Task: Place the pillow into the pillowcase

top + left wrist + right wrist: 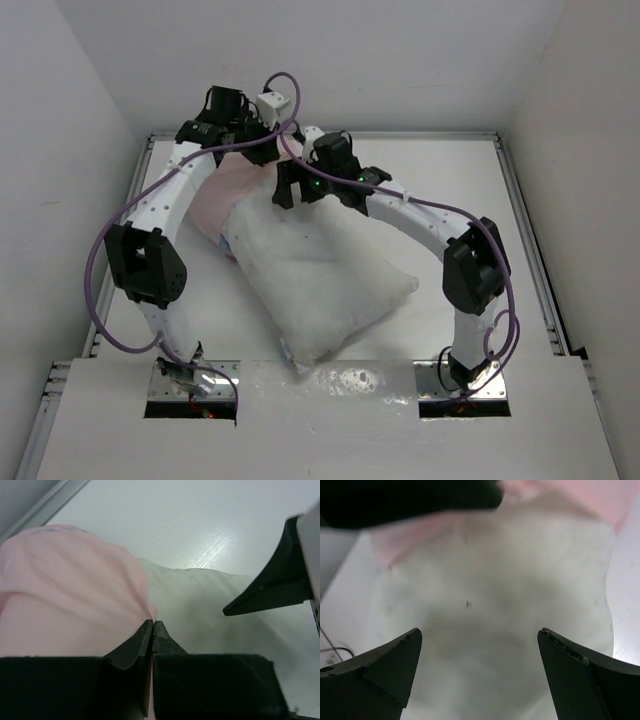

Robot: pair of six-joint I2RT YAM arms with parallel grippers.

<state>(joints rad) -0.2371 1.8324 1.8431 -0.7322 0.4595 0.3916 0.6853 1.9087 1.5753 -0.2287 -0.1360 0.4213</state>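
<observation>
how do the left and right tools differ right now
The left tool is shut, pinching the pink pillowcase edge; the right tool is wide open and holds nothing. The left sits at the pink fabric, the right over the bare white pillow. Both are at the pillow's far end.

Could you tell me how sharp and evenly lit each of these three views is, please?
Top external: sharp, evenly lit, with glare on the near white ledge. Left wrist: a glare streak on the table. Right wrist: the pillow looks soft, and a dark out-of-focus shape crosses the top.
</observation>
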